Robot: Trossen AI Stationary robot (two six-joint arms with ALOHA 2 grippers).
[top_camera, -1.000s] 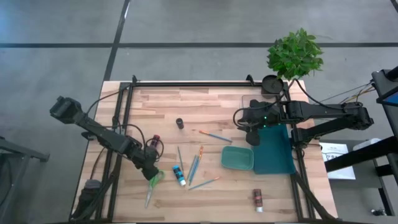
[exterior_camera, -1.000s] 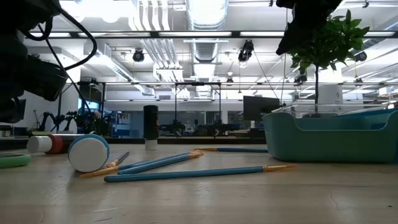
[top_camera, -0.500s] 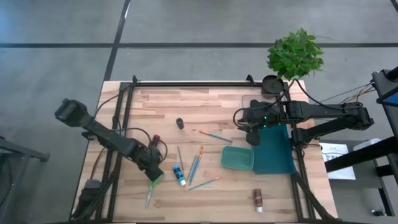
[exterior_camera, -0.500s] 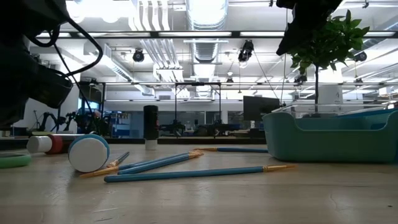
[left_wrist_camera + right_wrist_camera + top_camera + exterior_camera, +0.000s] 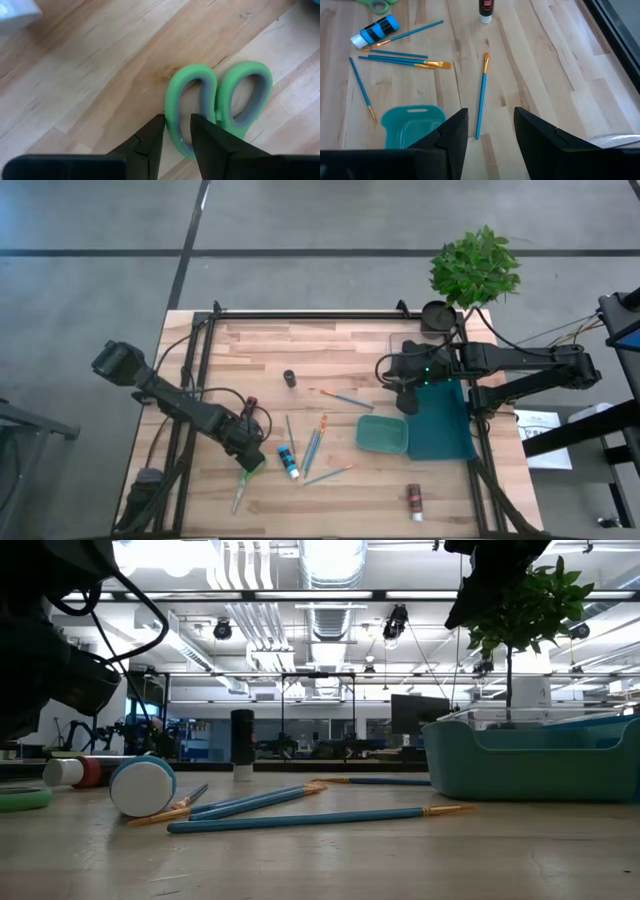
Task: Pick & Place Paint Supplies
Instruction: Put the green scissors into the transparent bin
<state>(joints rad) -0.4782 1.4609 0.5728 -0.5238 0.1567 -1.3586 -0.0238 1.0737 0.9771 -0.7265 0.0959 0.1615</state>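
Green-handled scissors (image 5: 243, 480) lie flat near the table's left near corner. My left gripper (image 5: 251, 455) stands over their handles, fingers narrowly open (image 5: 177, 122) on either side of one loop's rim. A blue paint tube (image 5: 288, 461) and several blue brushes (image 5: 312, 448) lie right of it. One more brush (image 5: 347, 399) lies farther off, and the teal palette (image 5: 382, 433) sits beside a dark teal bin (image 5: 440, 420). A brown tube (image 5: 414, 500) lies near the front edge. My right gripper (image 5: 405, 402) hovers open (image 5: 490, 117) above the table by the bin. My left gripper comes from above with a fingertip (image 5: 152, 132) on each side of the rim of one handle loop (image 5: 176, 137). I cannot tell whether the fingers touch it. The scissors lie flat on the table.
A black tube (image 5: 289, 378) stands upright mid-table and a dark red tube (image 5: 251, 402) lies beside my left arm. A potted plant (image 5: 474, 268) is at the far right corner. A black frame rail (image 5: 300, 314) runs along the far edge. Bare wood shows left of the black tube.
My left gripper has moved slightly down, closer over the scissors' handles. The scissors and the paint supplies have stayed where they were.
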